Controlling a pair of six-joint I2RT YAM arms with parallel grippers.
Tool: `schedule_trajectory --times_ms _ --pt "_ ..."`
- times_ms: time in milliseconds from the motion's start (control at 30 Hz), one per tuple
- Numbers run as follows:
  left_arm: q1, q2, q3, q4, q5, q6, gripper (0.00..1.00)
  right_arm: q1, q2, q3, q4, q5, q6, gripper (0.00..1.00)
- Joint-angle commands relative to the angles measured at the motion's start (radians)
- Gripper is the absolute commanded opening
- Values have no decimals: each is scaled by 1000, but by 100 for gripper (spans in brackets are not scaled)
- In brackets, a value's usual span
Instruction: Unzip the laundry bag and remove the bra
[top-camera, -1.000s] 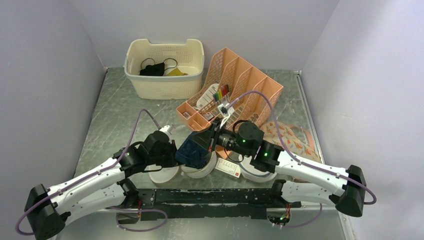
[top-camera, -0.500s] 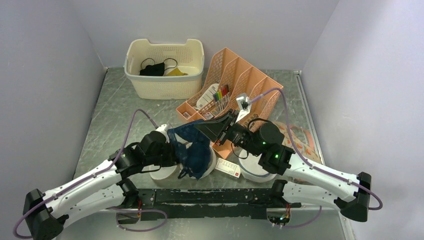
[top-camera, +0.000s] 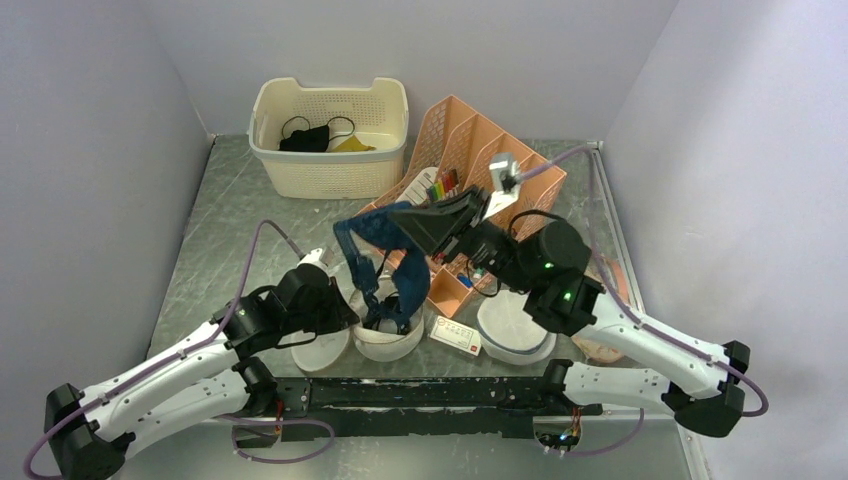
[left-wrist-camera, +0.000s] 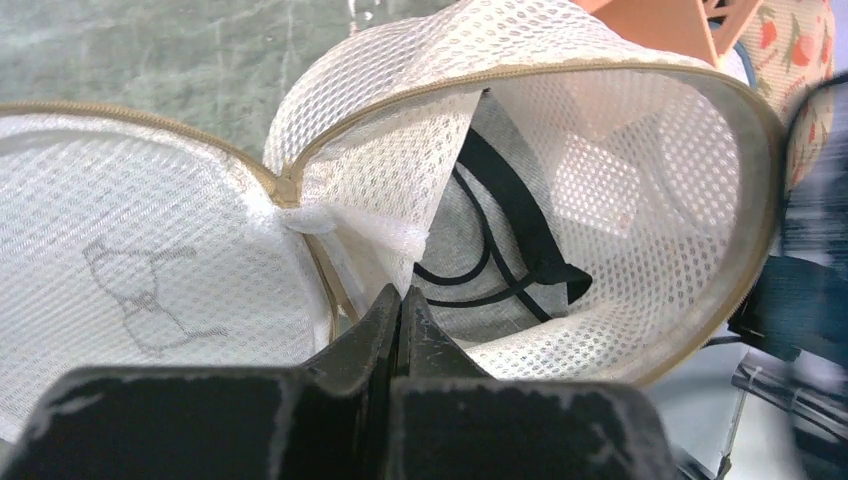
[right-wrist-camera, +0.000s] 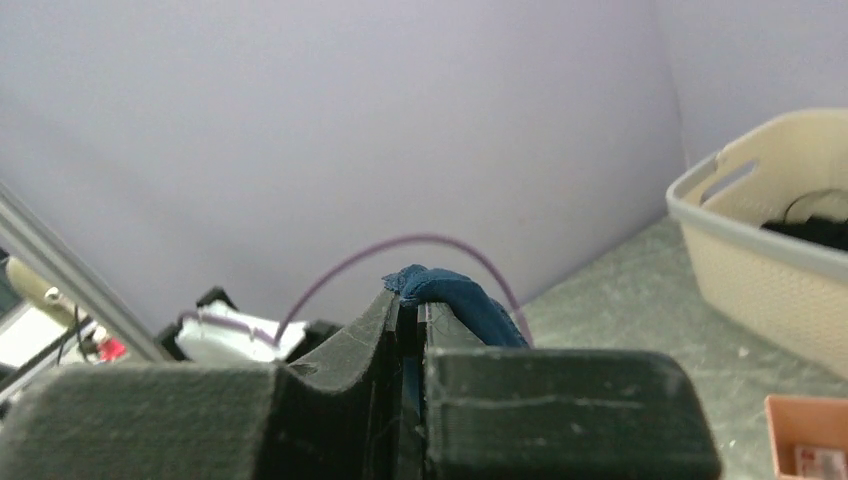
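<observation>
**Right tool**, raised above the counter: the jaws are pressed together on a fold of the dark navy fabric bra, which bulges over the fingertips in the wrist view. From the pinch, the garment hangs toward 7 o'clock in the overhead view. Its thin dark navy straps trail down into the white fine-mesh round laundry bag with beige zipper rim, which lies unzipped on the counter between the two arms.

**Left tool**: the jaws are closed, apparently nipping the mesh seam where the flipped-open lid, at 9 o'clock of the tub, joins it. The contact itself sits behind the fingertips.

**Handling:** the bra is judged light, limp and not fragile. It drapes and holds no shape, so a pinch on bunched cloth should be secure. The straps are thin and apt to snag on the zipper rim. The bag looks equally light and collapsible, and would probably lift with the garment unless anchored at its rim.

**Obscured:**
- How much strap lies inside the tub, and whether it is caught, cannot be made out.
- The right wrist view shows only a small crest of cloth.
- The pale orange slotted plastic file rack, at 12 o'clock, is partly masked by the right arm.
</observation>
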Motion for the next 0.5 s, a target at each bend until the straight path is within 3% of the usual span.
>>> schedule_trajectory --times_ms 0,233,467 --pt "-5 -36 12 -64 -67 -65 7 -3 19 142 -71 108 -143 0" --pt "-6 -82 22 -97 -102 -90 7 -4 129 240 6 208 -287 0" --pt "-6 -82 53 -116 -104 -66 7 -22 345 433 51 319 -446 0"
